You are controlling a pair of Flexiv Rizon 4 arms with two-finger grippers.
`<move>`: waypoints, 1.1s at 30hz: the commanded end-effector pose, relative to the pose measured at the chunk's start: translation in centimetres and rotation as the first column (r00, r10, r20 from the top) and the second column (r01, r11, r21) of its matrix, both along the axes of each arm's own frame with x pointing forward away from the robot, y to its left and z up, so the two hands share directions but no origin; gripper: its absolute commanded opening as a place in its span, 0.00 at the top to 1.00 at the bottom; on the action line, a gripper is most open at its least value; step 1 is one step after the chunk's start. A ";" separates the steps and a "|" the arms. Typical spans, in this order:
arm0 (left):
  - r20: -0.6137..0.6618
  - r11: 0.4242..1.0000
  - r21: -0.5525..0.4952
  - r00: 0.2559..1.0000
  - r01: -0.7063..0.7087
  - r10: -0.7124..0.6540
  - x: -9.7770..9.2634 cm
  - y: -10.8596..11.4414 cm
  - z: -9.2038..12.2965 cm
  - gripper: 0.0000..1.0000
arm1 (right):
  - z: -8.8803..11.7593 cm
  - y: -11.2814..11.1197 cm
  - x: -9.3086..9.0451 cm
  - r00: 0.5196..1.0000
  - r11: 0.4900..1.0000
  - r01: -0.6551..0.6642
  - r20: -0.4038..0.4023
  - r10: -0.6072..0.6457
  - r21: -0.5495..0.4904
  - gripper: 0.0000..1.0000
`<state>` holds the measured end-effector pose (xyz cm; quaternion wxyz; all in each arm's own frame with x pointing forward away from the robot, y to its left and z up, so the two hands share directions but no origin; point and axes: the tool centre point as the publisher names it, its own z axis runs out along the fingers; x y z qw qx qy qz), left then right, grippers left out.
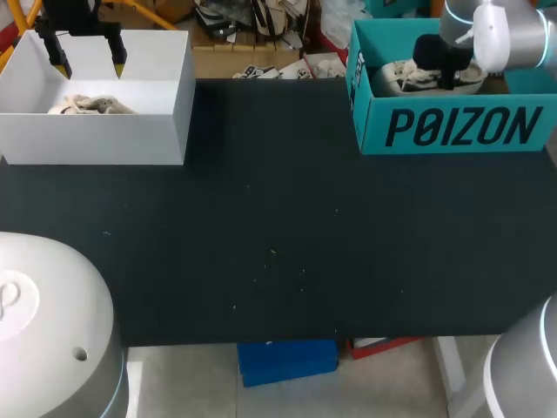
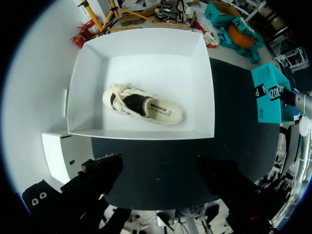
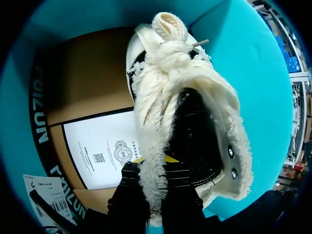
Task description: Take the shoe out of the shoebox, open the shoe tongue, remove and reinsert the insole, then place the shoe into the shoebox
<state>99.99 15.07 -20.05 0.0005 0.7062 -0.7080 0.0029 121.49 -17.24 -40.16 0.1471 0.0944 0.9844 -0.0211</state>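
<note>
My right pincer [image 3: 153,187] clenched on fluffy rim of shoe [image 3: 195,122] inside teal box [image 1: 452,131]. My left pincer [image 1: 87,57] released, above white box [image 1: 96,139] containing second shoe [image 2: 144,105].

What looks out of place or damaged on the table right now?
Nothing looks spilled or broken. The shoe in the white box lies diagonally across its floor. In the teal box, the other shoe has frayed edges, apparently its style, and the right gripper pinches its rim.
</note>
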 end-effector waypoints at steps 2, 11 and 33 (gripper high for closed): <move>-0.002 1.000 0.002 1.000 -0.001 0.001 0.0 0.0 0.0 0.00 | 1.0 -0.1 0.2 1.000 1.000 -0.001 0.000 0.001 -0.010 1.00; -0.002 1.000 0.002 1.000 -0.001 0.001 0.0 0.0 0.0 0.00 | 2.3 -0.5 -0.6 1.000 1.000 -0.003 0.010 0.003 -0.020 1.00; -0.002 1.000 0.002 1.000 -0.001 0.001 0.0 0.0 0.0 0.00 | 9.5 1.4 -4.5 0.998 0.993 -0.055 0.023 0.058 -0.107 1.00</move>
